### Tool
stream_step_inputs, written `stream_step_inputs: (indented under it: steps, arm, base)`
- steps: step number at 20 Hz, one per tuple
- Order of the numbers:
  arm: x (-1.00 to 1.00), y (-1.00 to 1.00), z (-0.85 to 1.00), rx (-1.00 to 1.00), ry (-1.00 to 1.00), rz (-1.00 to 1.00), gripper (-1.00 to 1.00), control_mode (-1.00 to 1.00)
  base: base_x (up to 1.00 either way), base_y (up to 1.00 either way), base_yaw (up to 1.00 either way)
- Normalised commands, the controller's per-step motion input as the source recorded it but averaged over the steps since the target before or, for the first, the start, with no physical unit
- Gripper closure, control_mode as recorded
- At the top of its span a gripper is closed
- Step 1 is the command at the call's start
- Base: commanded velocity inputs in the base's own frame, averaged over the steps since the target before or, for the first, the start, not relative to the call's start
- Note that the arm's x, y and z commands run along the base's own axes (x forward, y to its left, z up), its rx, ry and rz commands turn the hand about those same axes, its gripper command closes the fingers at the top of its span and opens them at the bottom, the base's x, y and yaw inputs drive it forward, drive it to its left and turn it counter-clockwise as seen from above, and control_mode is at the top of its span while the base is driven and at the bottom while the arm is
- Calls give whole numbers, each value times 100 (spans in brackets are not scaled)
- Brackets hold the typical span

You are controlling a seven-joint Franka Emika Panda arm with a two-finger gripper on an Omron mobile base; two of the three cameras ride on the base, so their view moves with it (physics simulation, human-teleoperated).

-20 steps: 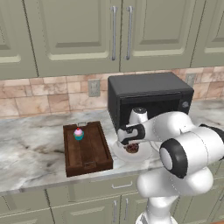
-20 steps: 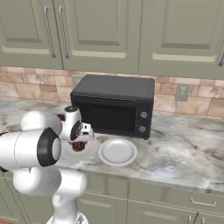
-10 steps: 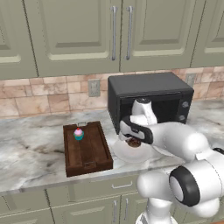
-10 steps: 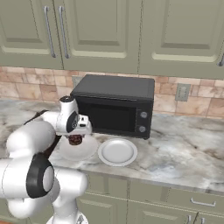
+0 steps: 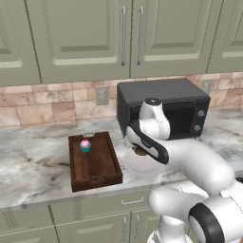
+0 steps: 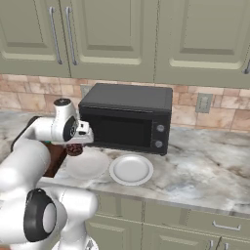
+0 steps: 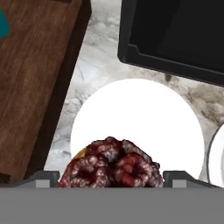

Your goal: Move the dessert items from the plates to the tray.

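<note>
You are looking at the gripper [image 7: 112, 181] closed on the berry-topped pastry [image 7: 112, 168], holding it in the air above the nearer plate [image 7: 144, 113]. The pastry is round, so it is showing no long axis and pointing no particular way; its lumpy, reddish-specked top is facing the hand camera. The tray [image 5: 94, 161] is lying on the marble tabletop [image 5: 33, 166] just to the left of that plate, with its long side running away from you toward the wall. The cupcake [image 5: 85, 144] is standing upright near the tray's far end. The second plate [image 6: 131, 169] is sitting just to the right of the first, bare. The black microwave [image 6: 128, 117] is standing behind both plates against the stone-tile backsplash [image 5: 42, 102], and green cabinets [image 5: 76, 38] are hanging above.
</note>
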Motion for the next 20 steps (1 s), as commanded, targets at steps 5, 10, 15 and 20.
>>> stream_step_inputs:
  steps: [5, 10, 15, 20]
  arm:
    - [0, 56, 9, 0, 0, 0, 100, -100]
    - [0, 61, 0, 0, 0, 0, 100, -100]
    - [0, 59, 0, 0, 0, 0, 100, -100]
    - [0, 51, 0, 0, 0, 0, 100, -100]
  base:
    - [0, 0, 0]
    - [0, 0, 0]
    - [0, 0, 0]
    - [0, 0, 0]
